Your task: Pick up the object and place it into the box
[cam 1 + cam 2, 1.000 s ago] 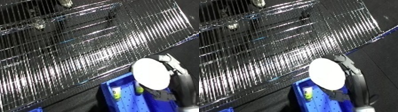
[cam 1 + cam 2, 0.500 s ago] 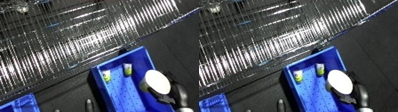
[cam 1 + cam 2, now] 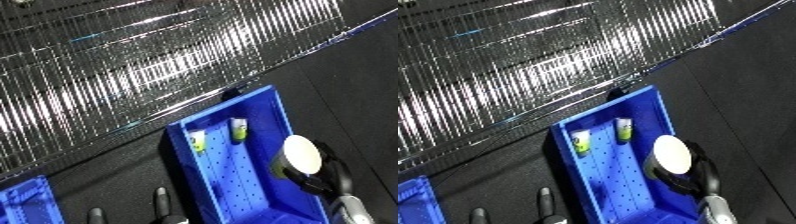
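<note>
Holding white round object point(image 3: 302, 154) in right hand point(image 3: 322, 181), fingers curled round it; since 1 s ago it's come over blue bin point(image 3: 222, 192). Release next, prob.

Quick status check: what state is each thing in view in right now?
Blue perforated plastic bin: open-topped, on the dark floor.
White round-ended object: held over the bin's right side.
Right hand: fingers curled round the object.
Two small green-labelled bottles: lying in the bin's far end.
Wire rack: behind the bin.
Left hand: empty, fingers in view in front of the bin.
</note>
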Controlling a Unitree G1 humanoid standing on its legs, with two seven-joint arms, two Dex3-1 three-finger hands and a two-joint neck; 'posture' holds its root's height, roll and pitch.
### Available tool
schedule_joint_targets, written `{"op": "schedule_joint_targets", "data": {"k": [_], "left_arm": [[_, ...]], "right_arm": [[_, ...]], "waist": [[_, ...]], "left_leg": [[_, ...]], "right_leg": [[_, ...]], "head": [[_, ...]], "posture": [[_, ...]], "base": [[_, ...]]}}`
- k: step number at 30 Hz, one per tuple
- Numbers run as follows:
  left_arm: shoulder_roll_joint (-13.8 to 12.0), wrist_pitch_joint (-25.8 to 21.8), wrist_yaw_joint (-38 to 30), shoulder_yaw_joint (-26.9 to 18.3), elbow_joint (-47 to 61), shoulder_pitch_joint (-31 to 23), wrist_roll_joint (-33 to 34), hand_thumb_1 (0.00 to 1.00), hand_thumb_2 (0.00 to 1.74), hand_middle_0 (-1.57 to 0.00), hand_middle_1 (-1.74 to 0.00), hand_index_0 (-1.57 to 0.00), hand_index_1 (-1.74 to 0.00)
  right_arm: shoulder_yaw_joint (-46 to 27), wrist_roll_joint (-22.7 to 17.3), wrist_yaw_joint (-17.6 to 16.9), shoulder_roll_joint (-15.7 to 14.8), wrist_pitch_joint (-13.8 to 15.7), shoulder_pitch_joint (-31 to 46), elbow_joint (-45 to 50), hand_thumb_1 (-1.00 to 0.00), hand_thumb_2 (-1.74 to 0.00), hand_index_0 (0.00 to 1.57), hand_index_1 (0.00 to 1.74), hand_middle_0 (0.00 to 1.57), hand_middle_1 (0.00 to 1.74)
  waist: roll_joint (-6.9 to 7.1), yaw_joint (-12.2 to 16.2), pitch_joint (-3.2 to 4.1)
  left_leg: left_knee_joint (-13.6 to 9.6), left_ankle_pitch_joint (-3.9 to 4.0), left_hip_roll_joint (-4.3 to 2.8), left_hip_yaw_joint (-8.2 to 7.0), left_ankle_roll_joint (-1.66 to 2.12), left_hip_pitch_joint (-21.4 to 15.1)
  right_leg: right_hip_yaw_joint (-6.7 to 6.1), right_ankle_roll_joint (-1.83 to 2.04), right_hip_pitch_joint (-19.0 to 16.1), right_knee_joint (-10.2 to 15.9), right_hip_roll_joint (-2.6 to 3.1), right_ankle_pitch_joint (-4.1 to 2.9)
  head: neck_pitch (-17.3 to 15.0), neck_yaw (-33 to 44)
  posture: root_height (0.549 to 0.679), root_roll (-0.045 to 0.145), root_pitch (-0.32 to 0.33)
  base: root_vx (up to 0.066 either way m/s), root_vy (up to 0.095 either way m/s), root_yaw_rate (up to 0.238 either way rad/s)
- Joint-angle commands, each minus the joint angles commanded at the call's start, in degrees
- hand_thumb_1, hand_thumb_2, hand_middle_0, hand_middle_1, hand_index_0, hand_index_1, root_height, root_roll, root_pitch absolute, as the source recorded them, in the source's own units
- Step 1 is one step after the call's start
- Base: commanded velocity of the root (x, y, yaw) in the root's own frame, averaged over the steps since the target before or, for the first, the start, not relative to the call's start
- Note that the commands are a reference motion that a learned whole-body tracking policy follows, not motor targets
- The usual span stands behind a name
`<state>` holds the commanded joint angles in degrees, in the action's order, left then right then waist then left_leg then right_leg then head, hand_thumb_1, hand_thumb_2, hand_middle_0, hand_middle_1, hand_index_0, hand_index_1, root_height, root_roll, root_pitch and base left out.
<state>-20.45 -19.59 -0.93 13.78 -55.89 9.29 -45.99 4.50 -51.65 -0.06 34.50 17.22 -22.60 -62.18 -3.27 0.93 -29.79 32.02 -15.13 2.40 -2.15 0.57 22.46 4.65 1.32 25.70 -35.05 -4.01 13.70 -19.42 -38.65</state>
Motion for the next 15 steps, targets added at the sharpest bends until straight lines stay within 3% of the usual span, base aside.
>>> {"op": "schedule_joint_targets", "data": {"k": [6,15], "left_arm": [[-0.3,0.5,0.4,0.0,-0.3,0.2,0.0,0.00,0.00,0.00,0.00,0.00,0.00],[-1.0,1.6,0.6,-0.5,0.5,0.5,0.2,0.00,0.00,0.00,0.00,0.00,0.00]], "right_arm": [[0.7,1.2,2.2,-0.5,-0.3,-0.6,-0.8,0.00,0.00,0.00,0.00,0.00,0.00],[4.8,6.7,6.5,-1.1,-1.3,-1.3,2.7,0.00,0.00,0.00,0.00,0.00,0.00]], "waist": [[-0.02,-0.4,0.00],[0.45,-1.1,0.00]], "left_leg": [[0.3,0.17,0.20,0.32,0.04,0.1],[0.8,0.37,0.30,0.66,0.13,0.3]], "right_leg": [[0.17,-0.02,-0.1,-0.6,0.05,0.15],[0.46,-0.05,-0.1,-1.4,0.13,0.56]], "head": [[0.0,1.3],[0.0,6.3]], "posture": [[0.651,0.069,0.061],[0.650,0.069,0.057]], "base": [[0.006,-0.008,0.044],[0.005,-0.007,0.059]]}}
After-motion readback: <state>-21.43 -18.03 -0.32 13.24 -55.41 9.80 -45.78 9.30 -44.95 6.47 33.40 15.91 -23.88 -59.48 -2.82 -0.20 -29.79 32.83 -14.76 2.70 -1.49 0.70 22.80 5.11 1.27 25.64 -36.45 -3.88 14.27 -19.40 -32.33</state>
